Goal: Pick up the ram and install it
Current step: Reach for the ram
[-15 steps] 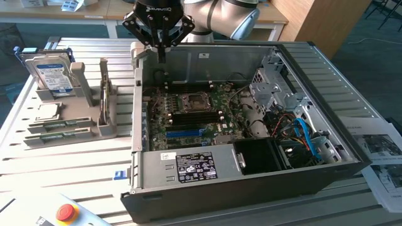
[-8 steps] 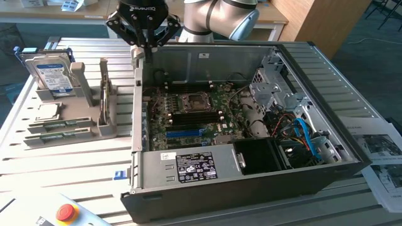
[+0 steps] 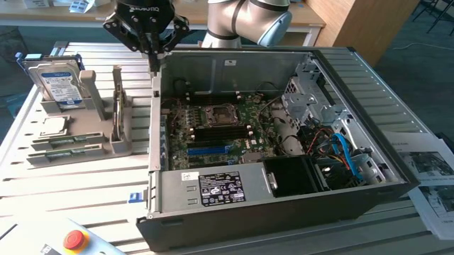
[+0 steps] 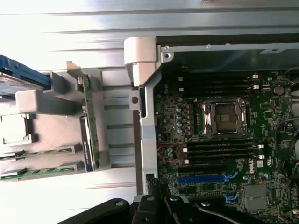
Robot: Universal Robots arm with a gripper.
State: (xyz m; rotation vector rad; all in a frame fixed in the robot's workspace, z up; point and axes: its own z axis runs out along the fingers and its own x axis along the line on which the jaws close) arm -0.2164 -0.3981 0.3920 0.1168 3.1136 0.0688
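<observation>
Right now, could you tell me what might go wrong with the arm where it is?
1. The shut gripper hangs just over the side wall of the computer case; a straight drop could strike it.
2. The ram stands on its thin edge in the grey holder; an off-centre grab might tip or scrape it.

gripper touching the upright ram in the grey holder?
Apart. In the exterior view the gripper hangs by the case wall, and bare table slats show between it and the ram standing in the holder.
</observation>
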